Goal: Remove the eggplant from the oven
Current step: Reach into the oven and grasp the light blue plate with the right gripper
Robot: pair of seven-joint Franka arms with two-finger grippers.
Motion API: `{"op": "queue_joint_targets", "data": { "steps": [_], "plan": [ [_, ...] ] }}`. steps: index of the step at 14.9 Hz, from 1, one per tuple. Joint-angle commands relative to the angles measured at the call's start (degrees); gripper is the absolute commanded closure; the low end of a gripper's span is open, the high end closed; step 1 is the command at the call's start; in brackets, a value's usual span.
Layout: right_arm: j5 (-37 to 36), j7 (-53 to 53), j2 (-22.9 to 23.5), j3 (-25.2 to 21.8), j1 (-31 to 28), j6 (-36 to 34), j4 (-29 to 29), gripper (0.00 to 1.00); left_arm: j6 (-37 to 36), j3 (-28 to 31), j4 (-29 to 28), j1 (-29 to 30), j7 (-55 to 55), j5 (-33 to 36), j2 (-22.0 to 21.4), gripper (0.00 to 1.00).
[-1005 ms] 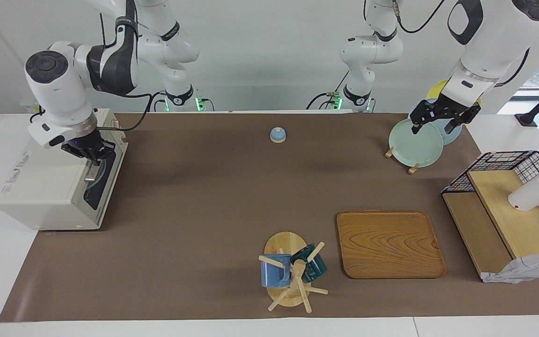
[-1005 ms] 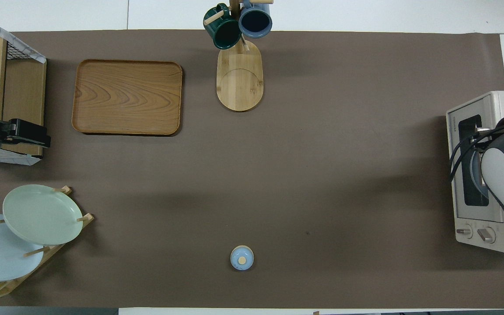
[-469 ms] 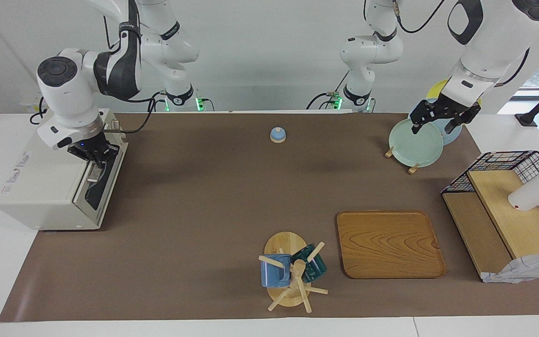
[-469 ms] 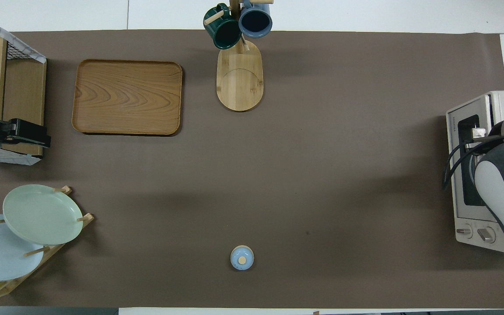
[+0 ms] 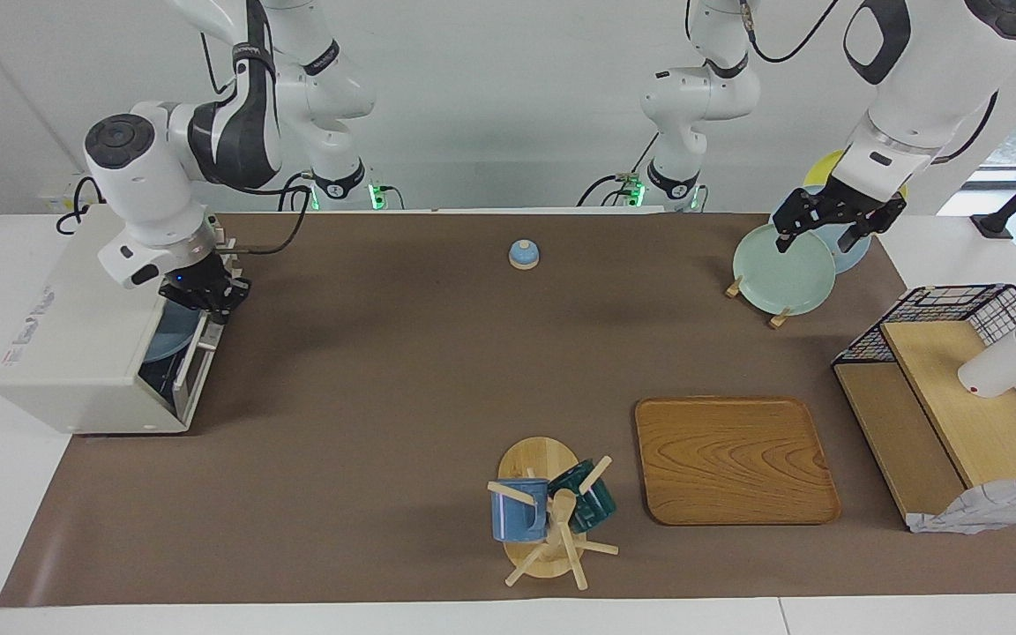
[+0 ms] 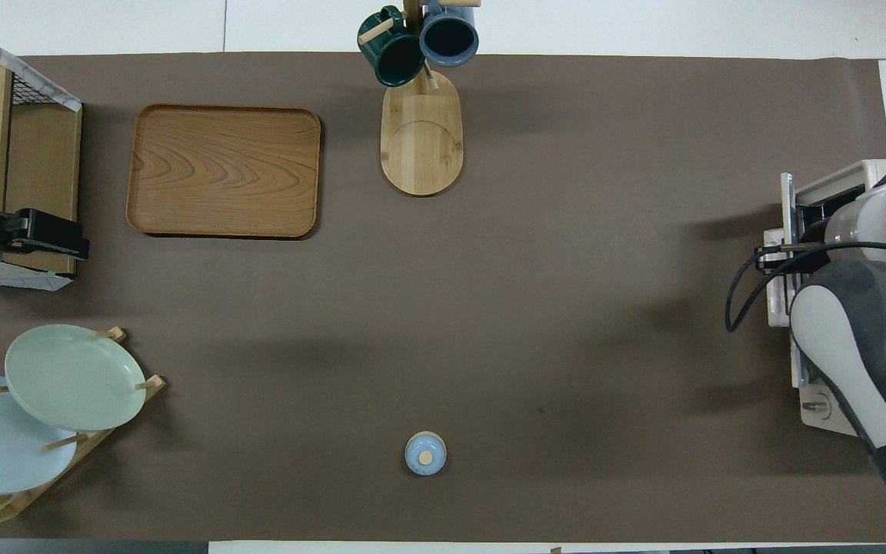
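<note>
The off-white oven (image 5: 76, 353) stands at the right arm's end of the table; it also shows in the overhead view (image 6: 847, 181). Its door (image 5: 192, 366) is tilted partly open. My right gripper (image 5: 208, 298) is shut on the door's bar handle at the door's top edge. In the overhead view the right arm covers the gripper. A light blue plate (image 5: 166, 331) shows inside the oven. The eggplant is hidden. My left gripper (image 5: 828, 234) is open and waits over the plate rack.
A small blue bell (image 5: 523, 254) sits near the robots. A mug tree (image 5: 548, 516) and a wooden tray (image 5: 733, 459) stand farther out. A rack of plates (image 5: 781, 269) and a wire shelf unit (image 5: 958, 397) are at the left arm's end.
My right gripper has moved away from the oven's body with the handle in it. The door has swung from shut to partly open. The left arm has not moved.
</note>
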Motion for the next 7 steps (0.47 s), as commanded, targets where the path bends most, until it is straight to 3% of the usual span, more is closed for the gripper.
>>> {"op": "queue_joint_targets", "data": {
  "steps": [1,7],
  "plan": [
    [-0.6,1.0,3.4,-0.5,0.8,9.9,-3.3,1.00,-1.0,-0.3,0.2,0.5,0.4,0.9,-0.4,0.00],
    [0.2,6.2,10.6,-0.4,4.3,16.1,-3.2,1.00,-1.0,-0.3,0.2,0.5,0.3,0.9,-0.4,0.00]
  ]
}}
